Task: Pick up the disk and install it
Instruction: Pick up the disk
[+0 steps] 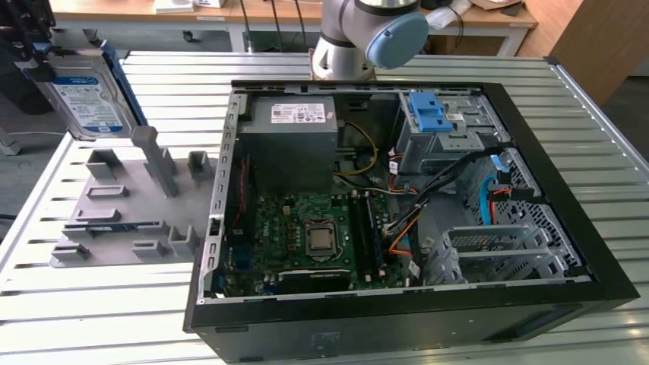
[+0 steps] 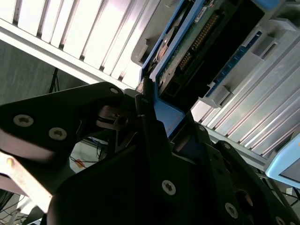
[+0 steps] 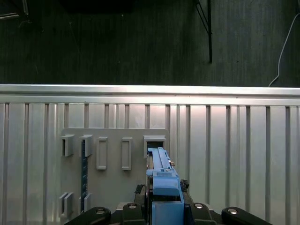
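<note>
The gripper (image 1: 33, 59) hangs at the exterior view's far left, its fingers (image 2: 149, 126) clamped on the disk (image 1: 90, 99). It seems to point downward. The arm (image 1: 357, 34) stands well apart from it.

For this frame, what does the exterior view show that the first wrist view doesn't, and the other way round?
Exterior view: the open computer case with its power supply, motherboard and blue-latched cage, plus the labelled face of the disk. First wrist view: the disk edge-on, its blue rail clamped in the gripper, and dark floor beyond the edge of the table. Both: the disk held near the grey fixture plate on the slatted table.
</note>
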Controlling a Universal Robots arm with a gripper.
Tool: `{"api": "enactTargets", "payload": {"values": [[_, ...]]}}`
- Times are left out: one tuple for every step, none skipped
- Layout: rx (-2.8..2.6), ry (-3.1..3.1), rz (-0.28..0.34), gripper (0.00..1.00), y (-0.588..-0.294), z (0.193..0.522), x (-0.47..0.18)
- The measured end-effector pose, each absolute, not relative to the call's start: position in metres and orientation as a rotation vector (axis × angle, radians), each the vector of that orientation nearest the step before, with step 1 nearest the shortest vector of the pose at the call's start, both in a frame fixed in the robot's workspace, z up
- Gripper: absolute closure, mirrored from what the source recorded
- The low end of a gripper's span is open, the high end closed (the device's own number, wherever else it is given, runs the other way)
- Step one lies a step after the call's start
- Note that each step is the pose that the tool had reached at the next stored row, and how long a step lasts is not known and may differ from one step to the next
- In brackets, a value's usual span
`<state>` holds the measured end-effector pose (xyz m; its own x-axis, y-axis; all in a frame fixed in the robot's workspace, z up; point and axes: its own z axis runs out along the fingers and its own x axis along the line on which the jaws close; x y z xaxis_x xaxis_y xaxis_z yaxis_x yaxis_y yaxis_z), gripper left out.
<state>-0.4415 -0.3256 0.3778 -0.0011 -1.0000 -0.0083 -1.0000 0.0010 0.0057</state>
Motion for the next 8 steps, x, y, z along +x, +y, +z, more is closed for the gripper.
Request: {"api": "enactTargets", "payload": {"values": [[-2.219, 2.221, 0.016, 0.64, -0.3256, 0.3787, -0.4415], [-2.219, 2.221, 0.016, 0.64, -0.3256, 0.3795, -0.4415], [-2.219, 2.221, 0.016, 0.64, -0.3256, 0.3805, -0.4415], [-2.219, 2.221, 0.016, 0.64, -0.3256, 0.3813, -0.4415], [-2.219, 2.221, 0.016, 0.64, -0.3256, 0.3821, -0.4415], [-2.219, 2.221, 0.016, 0.64, -0.3256, 0.3828, -0.4415], [-2.219, 2.221, 0.016, 0.64, -0.3256, 0.3835, -0.4415], [-2.219, 2.221, 0.016, 0.64, -0.3256, 0.3843, -0.4415]]}}
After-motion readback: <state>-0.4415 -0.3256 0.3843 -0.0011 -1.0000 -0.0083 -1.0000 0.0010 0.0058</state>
